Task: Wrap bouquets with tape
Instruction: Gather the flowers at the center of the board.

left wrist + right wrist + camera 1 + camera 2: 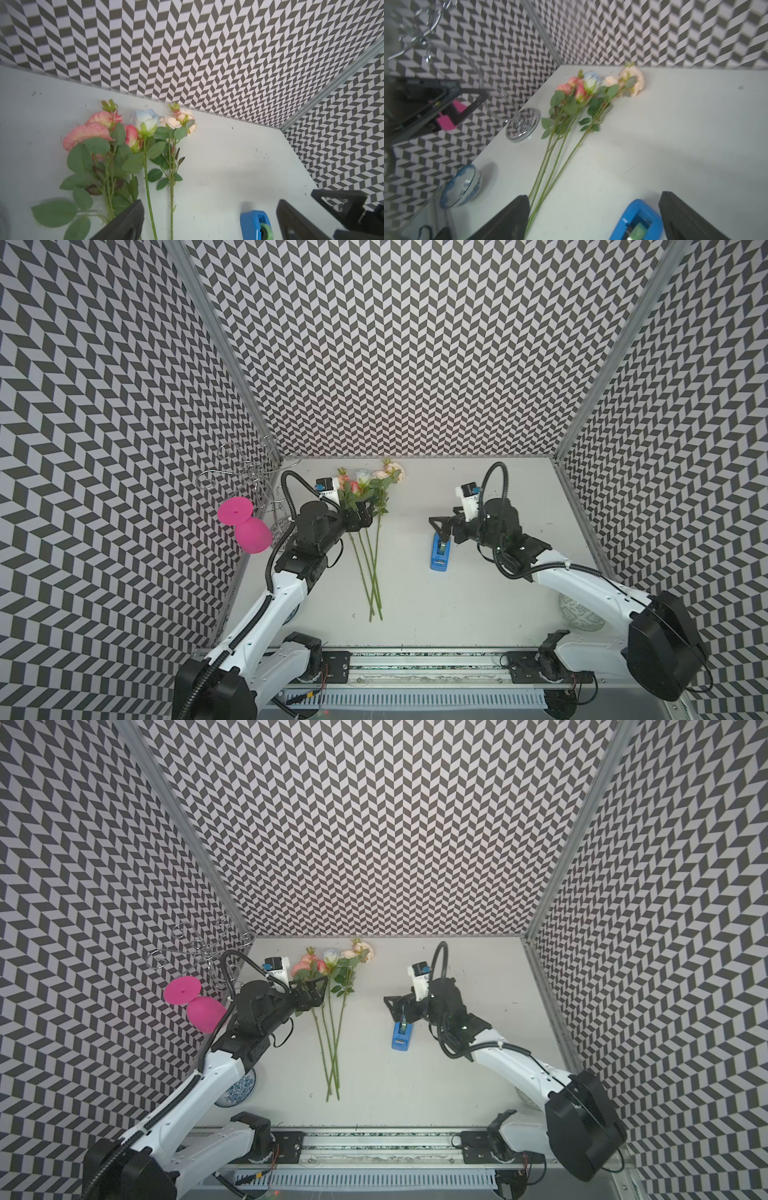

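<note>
Your left gripper (365, 515) hangs over the leafy upper part of the bouquets (374, 593), fingers spread wide and holding nothing; its wrist view shows two stems running between them. The bouquets lie flat on the table (478, 593), blooms toward the back wall, stem ends crossing nearest you. Your right gripper (438, 529) is just as wide apart above the far end of the tape (439, 551), which sits upright on the table, well right of the stems.
</note>
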Motion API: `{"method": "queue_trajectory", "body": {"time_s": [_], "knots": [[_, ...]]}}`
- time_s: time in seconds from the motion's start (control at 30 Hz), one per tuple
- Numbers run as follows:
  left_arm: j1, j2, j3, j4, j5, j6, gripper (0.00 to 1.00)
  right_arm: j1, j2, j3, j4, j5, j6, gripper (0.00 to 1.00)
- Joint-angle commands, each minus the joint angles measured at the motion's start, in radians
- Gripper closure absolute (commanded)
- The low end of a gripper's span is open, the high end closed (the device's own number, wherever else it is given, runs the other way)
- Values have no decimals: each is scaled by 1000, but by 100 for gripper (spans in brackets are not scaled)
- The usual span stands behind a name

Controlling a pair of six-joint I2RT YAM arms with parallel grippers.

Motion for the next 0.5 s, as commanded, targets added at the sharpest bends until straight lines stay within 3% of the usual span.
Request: {"method": "queue_trajectory", "body": {"time_s": [0.0,0.23,0.47], "knots": [[11,-9,9,-138,101,-51,0,114,82,50,-11,98,89,1],[39,-5,-40,-160,151,-84,0,268,407,248,8,115,132,1],[67,-26,-54,-187,138,-73,0,326,695,484,-34,116,154,1]]}}
